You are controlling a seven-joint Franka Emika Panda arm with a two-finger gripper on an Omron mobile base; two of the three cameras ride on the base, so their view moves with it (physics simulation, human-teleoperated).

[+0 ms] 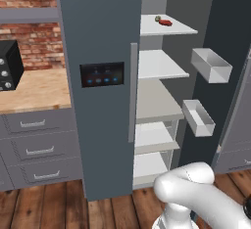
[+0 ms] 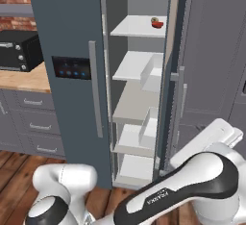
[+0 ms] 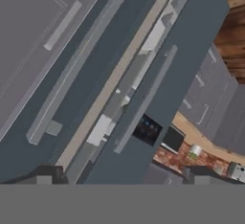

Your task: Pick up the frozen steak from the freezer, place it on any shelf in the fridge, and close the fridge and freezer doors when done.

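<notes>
The frozen steak [image 1: 165, 22] lies on the top shelf [image 1: 169, 27] of the open compartment, toward the back, with a small olive-brown ball [image 1: 158, 18] just beside it on the side nearer the closed door [image 1: 100, 86] that bears the black panel [image 1: 102, 74]. The other door [image 1: 223, 71] stands swung out on the far side of the steak, its two white bins [image 1: 211, 65] facing the shelves. The gripper [image 3: 122, 177] is low, well below the steak, its two dark tips set wide apart with nothing between them. The step in hand looks like the last one, closing the fridge door, so the arm should probably go to the outer side of that open door and push it shut.
</notes>
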